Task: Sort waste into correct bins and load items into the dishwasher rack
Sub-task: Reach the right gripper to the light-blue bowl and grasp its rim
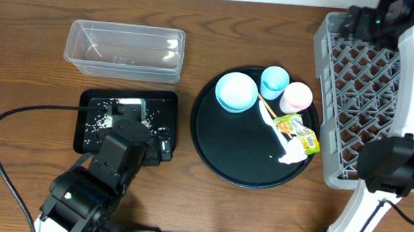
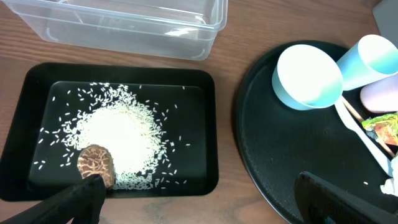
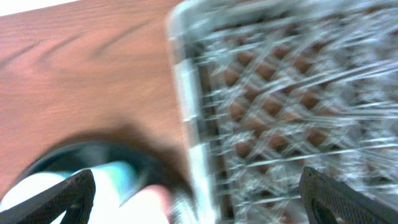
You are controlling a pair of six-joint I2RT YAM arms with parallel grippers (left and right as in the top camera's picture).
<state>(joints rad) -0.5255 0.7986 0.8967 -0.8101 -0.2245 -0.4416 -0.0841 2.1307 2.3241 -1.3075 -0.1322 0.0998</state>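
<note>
Black plastic lies under my left hand: the shallow black rectangular tray at about 8 o'clock on the wooden counter. Loose white rice grains are heaped in its middle and scattered toward its walls, and a small brown food lump sits at the heap's 7 o'clock edge. That hand is spread wide and grips nothing. One fingertip shows right against the lump in the wrist view, though I cannot tell whether they touch. At 12 o'clock from this tray, a little apart, sits the clear plastic tub. At 3 o'clock from it is the round black tray. On that tray the pale white-blue bowl is at 11 o'clock, the light-blue cup at 12 to 1, and the pink cup at 2, just beside the blue one. A thin wooden stick runs between the bowl and the pink cup. The crumpled yellow-green wrapper is at 3 o'clock on the tray and the white tissue at 4, touching the wrapper. Just beside the round tray, at the counter's 3 o'clock side, stands the grey dishwasher rack. My right hand hangs over the rack's 11 o'clock corner. Its wrist view is blurred, but the fingers stand far apart with nothing between them.
</note>
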